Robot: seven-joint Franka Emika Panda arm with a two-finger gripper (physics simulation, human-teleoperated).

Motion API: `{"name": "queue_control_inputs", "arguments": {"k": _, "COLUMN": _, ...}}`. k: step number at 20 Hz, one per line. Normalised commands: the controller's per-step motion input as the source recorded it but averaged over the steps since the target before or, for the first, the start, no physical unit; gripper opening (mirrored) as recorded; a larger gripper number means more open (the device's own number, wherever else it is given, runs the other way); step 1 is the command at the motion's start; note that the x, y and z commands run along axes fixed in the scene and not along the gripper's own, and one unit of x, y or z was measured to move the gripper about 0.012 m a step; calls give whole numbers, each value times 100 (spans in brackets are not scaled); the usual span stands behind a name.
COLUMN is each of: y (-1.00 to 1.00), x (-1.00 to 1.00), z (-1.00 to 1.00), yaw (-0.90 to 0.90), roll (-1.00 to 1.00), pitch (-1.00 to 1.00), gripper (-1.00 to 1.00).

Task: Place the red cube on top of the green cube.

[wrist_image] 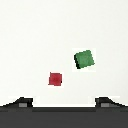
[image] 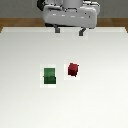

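cubes apart on the table, gripper high above

the exterior view shows the white table cut off at the sides and near edge, with a strip of brown floor behind its far edge. the green cube sits near the table's middle, and the red cube lies just beside it on the exterior view's right, a little farther back, with a clear gap between them. the red cube is turned at an angle to the green one.

the wrist view looks straight down and gives what the other cannot: both cubes' top faces, the green cube and the red cube, each rotated on the table and not touching. it shows the two fingertips and a broad band of the gripper body dark at the frame's bottom edge.

the gripper hangs over the table's far edge, well apart from both cubes, fingers pointing down. its jaws stand wide and hold nothing.
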Motion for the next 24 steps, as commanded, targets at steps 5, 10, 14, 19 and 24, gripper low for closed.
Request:
{"name": "queue_control_inputs", "arguments": {"k": 5, "y": 20, "x": 0, "z": 0, "yaw": -3, "roll": 0, "pitch": 0, "gripper": 100}}
{"name": "queue_control_inputs", "arguments": {"k": 10, "y": 0, "x": 40, "z": 0, "yaw": 0, "roll": 0, "pitch": 0, "gripper": 100}}
{"name": "queue_control_inputs", "arguments": {"k": 14, "y": 0, "x": 0, "z": 0, "yaw": 0, "roll": 0, "pitch": 0, "gripper": 100}}
{"name": "queue_control_inputs", "arguments": {"k": 19, "y": 0, "x": -20, "z": 0, "yaw": 0, "roll": 0, "pitch": 0, "gripper": 100}}
{"name": "queue_control_inputs", "arguments": {"k": 24, "y": 0, "x": 0, "z": -20, "yaw": 0, "roll": 0, "pitch": 0, "gripper": 100}}
